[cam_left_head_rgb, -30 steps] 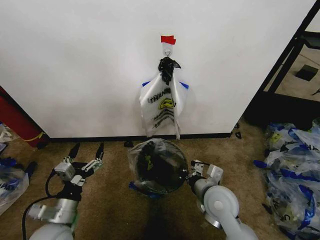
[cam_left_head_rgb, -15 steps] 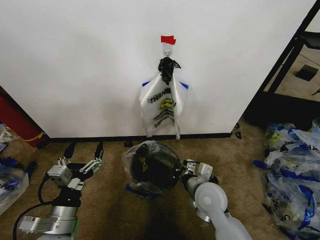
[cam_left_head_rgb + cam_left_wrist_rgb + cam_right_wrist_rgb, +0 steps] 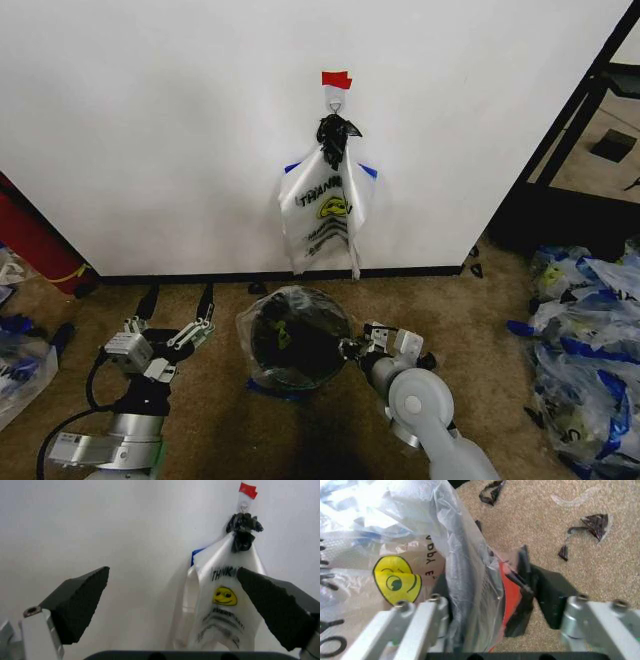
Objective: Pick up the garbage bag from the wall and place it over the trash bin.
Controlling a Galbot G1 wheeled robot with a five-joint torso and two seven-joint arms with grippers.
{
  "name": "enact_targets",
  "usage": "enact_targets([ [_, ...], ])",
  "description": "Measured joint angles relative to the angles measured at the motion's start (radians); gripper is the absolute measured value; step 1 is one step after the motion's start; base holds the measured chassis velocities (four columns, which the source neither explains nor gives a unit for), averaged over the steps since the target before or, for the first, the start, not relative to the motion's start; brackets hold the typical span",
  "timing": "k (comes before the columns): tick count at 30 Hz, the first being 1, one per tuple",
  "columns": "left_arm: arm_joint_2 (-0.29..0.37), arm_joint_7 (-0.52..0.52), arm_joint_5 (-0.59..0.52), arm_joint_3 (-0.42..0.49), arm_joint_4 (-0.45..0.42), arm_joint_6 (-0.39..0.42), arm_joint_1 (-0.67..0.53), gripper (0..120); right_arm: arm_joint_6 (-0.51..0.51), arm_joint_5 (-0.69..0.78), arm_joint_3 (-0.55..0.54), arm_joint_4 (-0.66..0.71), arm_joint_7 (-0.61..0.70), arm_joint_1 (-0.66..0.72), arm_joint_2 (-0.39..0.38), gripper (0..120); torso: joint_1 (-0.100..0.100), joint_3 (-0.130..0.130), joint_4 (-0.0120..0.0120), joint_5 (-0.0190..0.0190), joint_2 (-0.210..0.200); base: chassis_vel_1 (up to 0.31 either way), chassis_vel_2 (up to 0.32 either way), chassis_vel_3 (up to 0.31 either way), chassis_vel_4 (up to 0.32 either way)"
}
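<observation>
The garbage bag (image 3: 292, 335) already drapes over the trash bin (image 3: 289, 352) on the carpet, with the rim between the opening right gripper (image 3: 352, 347) fingers, leaving only release to finish, while the left gripper (image 3: 178, 305) waits beside it, fingers spread.

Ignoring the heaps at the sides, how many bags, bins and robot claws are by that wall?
Bags: 2, the white bag on the wall hook and the garbage bag over the bin
Trash bin: 1
Grippers: 2, left gripper and right gripper
Total: 5
</observation>
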Motion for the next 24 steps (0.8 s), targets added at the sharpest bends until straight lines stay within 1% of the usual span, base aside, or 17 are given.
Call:
enact_targets([
  [3,0.004,0.000,0.001,0.000,0.000,0.002,-0.002,100,0.010,-0.043,0.000,0.011,-0.041,-0.016,-0.010,62,0.000,0.000,0.0000,-0.0001,0.000,0.000,0.000,0.000,0.000],
  [4,0.004,0.000,0.001,0.000,0.000,0.002,-0.002,100,0.010,-0.043,0.000,0.011,-0.041,-0.016,-0.010,62,0.000,0.000,0.0000,-0.0001,0.000,0.000,0.000,0.000,0.000],
  [8,0.009,-0.001,0.002,-0.002,-0.003,0.005,-0.003,100,0.024,-0.080,0.000,0.032,-0.084,-0.035,-0.020,80,0.000,0.000,0.0000,0.0000,0.000,0.000,0.000,0.000,0.000],
  [10,0.010,-0.001,0.002,-0.002,-0.005,0.005,-0.003,100,0.033,-0.099,0.000,0.036,-0.099,-0.040,-0.021,86,0.000,0.000,0.0000,0.0000,0.000,0.000,0.000,0.000,0.000],
  [11,0.010,-0.001,0.002,-0.002,-0.005,0.005,-0.003,100,0.033,-0.099,0.000,0.036,-0.099,-0.040,-0.021,86,0.000,0.000,0.0000,0.0000,0.000,0.000,0.000,0.000,0.000],
  [12,0.010,-0.001,0.002,-0.002,-0.006,0.005,-0.002,100,0.040,-0.114,0.000,0.037,-0.108,-0.042,-0.022,91,0.000,0.000,0.0000,0.0000,0.000,0.000,0.000,0.000,0.000],
  [13,0.010,-0.001,0.003,-0.002,-0.007,0.005,-0.002,100,0.044,-0.122,0.000,0.037,-0.113,-0.044,-0.023,93,0.000,0.000,0.0000,0.0000,0.000,0.000,0.000,0.000,0.000],
  [14,0.011,-0.001,0.003,-0.002,-0.009,0.006,-0.002,100,0.053,-0.141,0.001,0.038,-0.125,-0.050,-0.025,98,0.000,0.000,0.0000,0.0000,0.000,0.000,0.000,0.000,0.000],
  [21,0.017,-0.001,0.006,-0.005,-0.014,0.006,-0.001,100,0.066,-0.170,0.006,0.041,-0.147,-0.065,-0.036,100,0.000,0.000,0.0000,0.0000,0.000,0.000,0.000,0.000,0.000],
  [24,0.018,-0.001,0.011,-0.004,-0.016,0.006,-0.001,100,0.092,-0.221,0.007,0.041,-0.186,-0.081,-0.046,100,0.000,0.000,0.0000,0.0000,0.000,0.000,0.000,0.000,0.000],
])
